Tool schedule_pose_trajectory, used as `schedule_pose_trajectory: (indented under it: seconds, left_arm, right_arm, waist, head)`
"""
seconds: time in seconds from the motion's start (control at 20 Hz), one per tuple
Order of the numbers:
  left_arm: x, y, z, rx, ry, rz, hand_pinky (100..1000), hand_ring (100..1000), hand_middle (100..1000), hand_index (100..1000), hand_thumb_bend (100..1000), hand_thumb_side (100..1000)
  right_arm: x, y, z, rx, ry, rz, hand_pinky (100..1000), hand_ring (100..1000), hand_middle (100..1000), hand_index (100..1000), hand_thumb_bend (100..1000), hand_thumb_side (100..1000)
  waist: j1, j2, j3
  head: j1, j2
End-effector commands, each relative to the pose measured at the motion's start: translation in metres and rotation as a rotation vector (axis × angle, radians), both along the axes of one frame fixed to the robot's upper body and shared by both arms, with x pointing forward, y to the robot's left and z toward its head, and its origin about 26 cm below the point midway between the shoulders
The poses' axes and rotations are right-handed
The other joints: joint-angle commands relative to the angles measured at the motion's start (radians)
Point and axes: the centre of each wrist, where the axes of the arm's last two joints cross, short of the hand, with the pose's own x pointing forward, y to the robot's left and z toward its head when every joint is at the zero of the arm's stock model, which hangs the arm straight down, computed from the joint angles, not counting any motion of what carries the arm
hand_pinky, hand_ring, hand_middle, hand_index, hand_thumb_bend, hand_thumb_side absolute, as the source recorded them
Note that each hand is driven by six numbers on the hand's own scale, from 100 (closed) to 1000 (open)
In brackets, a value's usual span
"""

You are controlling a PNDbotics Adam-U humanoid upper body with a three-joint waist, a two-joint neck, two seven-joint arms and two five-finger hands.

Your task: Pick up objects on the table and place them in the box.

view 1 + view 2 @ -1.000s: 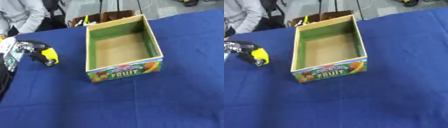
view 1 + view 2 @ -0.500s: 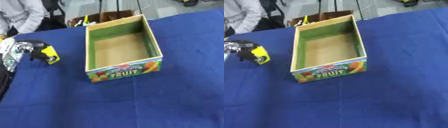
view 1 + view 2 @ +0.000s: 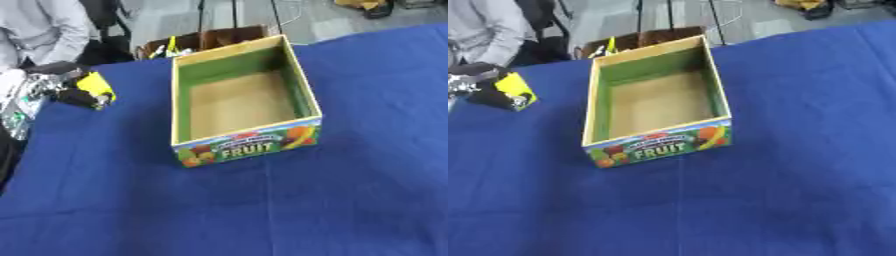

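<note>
Nearest, bare blue table (image 3: 262, 210). Mid-table, open fruit-printed box (image 3: 243, 100), nothing seen inside and nothing across its mouth. At the left edge, left robot hand (image 3: 54, 82) curled around a yellow-and-black object (image 3: 92, 90); beyond the far edge, a brown crate (image 3: 206, 41).

**Even light, soft focus**

Bright and flat across the blue cloth (image 3: 350, 200) — no glare, no hard hotspots. Soft shading along the inner left wall of the box (image 3: 241, 97), faint shadow at its foot. Blurred throughout, worst at the left edge around the left hand (image 3: 52, 85) and yellow object (image 3: 94, 86) — smeared outlines. Background floor washed pale and hazy.
</note>
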Motion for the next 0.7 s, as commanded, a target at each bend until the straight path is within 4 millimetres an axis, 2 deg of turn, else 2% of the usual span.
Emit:
schedule_pose_trajectory:
  seconds: [0.05, 0.2, 0.35, 0.7]
  left_arm:
    - [-0.008, 0.001, 0.03, 0.029, -0.101, -0.003, 177, 514, 592, 622, 100, 638]
    - [-0.009, -0.01, 0.039, 0.024, -0.141, -0.037, 163, 508, 589, 628, 100, 643]
    - [-0.008, -0.029, 0.049, 0.019, -0.177, -0.088, 156, 503, 585, 617, 100, 649]
    - [-0.004, -0.095, 0.061, 0.025, -0.198, -0.247, 151, 500, 584, 611, 100, 650]
  right_arm:
    - [-0.004, -0.001, 0.009, -0.007, -0.018, 0.005, 810, 907, 869, 880, 100, 1000]
    - [-0.004, 0.0, 0.009, -0.001, -0.011, 0.009, 809, 906, 869, 880, 100, 1000]
    - [-0.003, 0.0, 0.009, 0.002, -0.001, 0.015, 810, 907, 869, 880, 100, 1000]
    - [-0.002, 0.004, 0.01, 0.017, 0.023, 0.044, 810, 906, 869, 880, 100, 1000]
  waist:
    - [-0.003, -0.039, 0.004]
    - [-0.001, -0.055, 0.006]
    - [0.001, -0.071, 0.008]
    - [0.002, -0.108, 0.0]
  head:
    - [-0.008, 0.01]
    - [-0.015, 0.017]
    - [-0.023, 0.027]
    - [-0.023, 0.04]
